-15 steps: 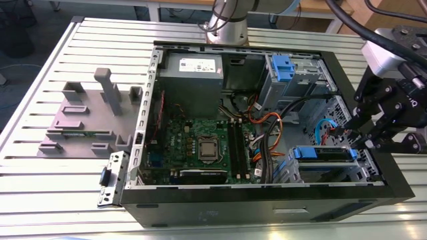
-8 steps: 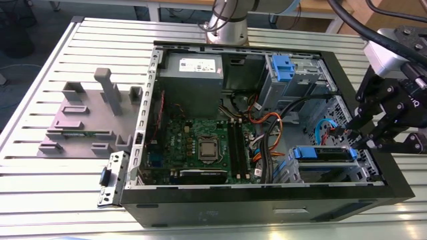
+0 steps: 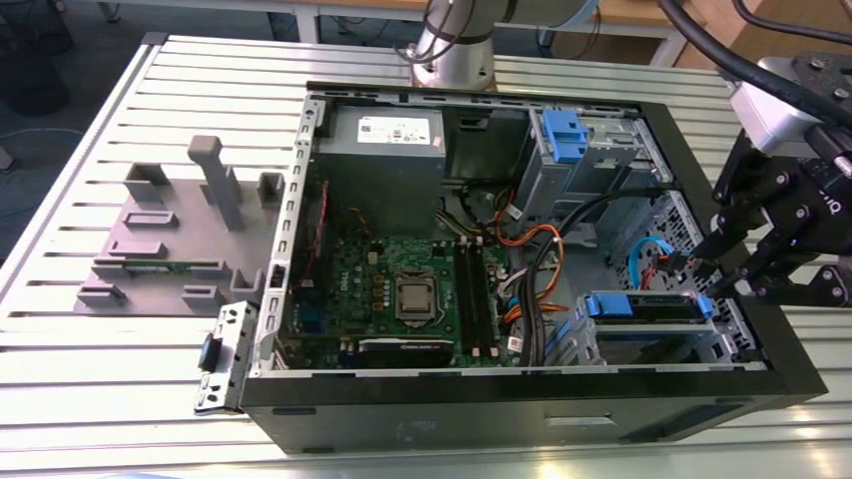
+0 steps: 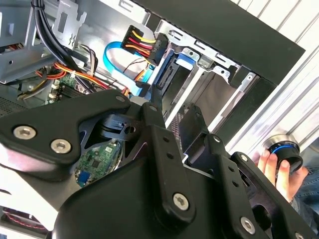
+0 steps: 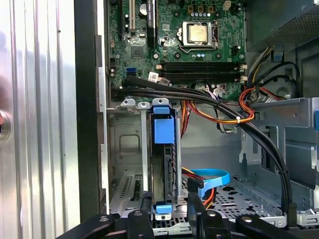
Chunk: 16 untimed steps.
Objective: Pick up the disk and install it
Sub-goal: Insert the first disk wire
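Gripper (image 3: pixel 729 271): black fingers (image 5: pixel 145 208) spread wide, one on each side of the disk's end, at the case's side on the exterior view's right; whether they press it I cannot tell.
Disk (image 5: pixel 164 149): blue-bracketed, seated edge-on in the drive cage (image 5: pixel 124 144), blue tab at each end.
Edges: black case (image 3: pixel 533 414) wall just beside the cage; bundled cables (image 5: pixel 199 97) cross close above the slot.
Count: one disk, one grey stand (image 3: pixel 180 235) well apart on the slatted table (image 3: pixel 80 379), one hand (image 4: pixel 279 172) outside the case.
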### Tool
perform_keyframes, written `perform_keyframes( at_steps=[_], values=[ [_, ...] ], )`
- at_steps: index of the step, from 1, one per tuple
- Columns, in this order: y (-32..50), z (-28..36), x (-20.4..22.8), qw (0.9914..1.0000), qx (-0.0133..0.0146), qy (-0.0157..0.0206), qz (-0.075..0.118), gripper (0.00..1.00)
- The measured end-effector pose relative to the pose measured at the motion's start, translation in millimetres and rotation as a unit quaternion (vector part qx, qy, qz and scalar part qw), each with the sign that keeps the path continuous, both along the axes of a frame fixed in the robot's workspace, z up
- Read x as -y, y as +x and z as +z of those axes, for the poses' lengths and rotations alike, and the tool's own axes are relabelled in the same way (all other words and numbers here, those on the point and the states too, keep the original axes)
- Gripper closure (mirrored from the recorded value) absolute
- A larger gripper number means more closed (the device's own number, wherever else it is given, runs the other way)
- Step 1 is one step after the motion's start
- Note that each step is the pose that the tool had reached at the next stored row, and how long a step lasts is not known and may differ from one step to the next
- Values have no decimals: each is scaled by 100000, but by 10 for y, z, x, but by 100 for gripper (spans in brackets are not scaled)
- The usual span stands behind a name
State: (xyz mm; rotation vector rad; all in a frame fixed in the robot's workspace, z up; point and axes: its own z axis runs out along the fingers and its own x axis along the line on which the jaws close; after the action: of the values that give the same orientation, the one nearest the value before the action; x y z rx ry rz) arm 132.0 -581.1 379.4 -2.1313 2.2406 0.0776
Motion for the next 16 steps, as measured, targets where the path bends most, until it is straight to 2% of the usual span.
perform_keyframes(
  at_steps=[16],
  values=[
    [37,-2,0,100000,2,2,3,58]
  ],
)
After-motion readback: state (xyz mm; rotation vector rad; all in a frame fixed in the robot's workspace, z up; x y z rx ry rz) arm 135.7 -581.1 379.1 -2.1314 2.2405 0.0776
